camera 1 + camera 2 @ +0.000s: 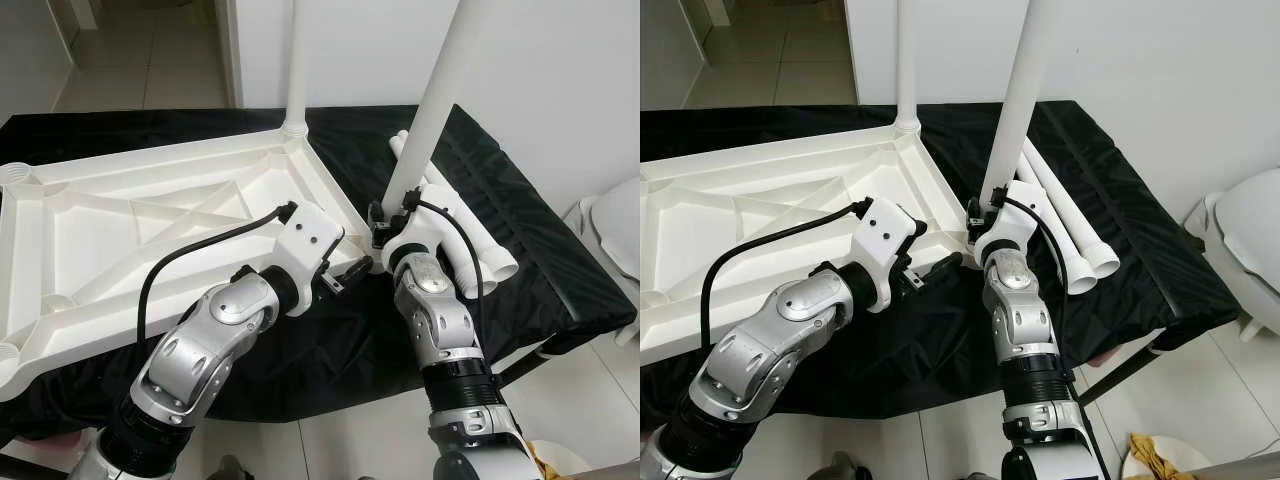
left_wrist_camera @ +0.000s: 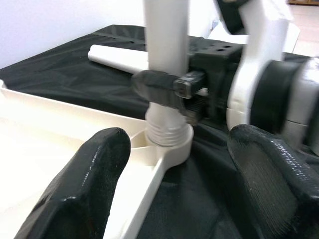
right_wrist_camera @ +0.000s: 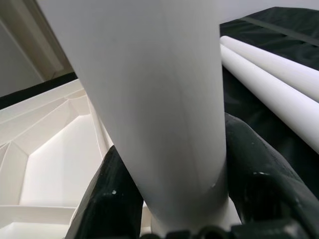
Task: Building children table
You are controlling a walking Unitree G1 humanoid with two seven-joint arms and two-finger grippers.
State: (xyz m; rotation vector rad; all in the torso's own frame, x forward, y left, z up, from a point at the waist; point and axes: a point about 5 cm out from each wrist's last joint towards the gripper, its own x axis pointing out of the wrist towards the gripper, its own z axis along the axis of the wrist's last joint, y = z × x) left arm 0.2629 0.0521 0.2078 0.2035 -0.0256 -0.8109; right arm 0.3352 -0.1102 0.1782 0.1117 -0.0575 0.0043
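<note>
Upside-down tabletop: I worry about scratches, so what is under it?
The upside-down tabletop lies on a black cloth. What the cloth covers is hidden, except a dark frame leg.

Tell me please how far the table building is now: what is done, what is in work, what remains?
Done: one leg stands in the far corner of the upturned tabletop. In hand: the right gripper has its jaws shut on a second leg, its threaded end at the near corner socket; the left gripper waits open beside it. Left: two legs lie on the black cloth.
</note>
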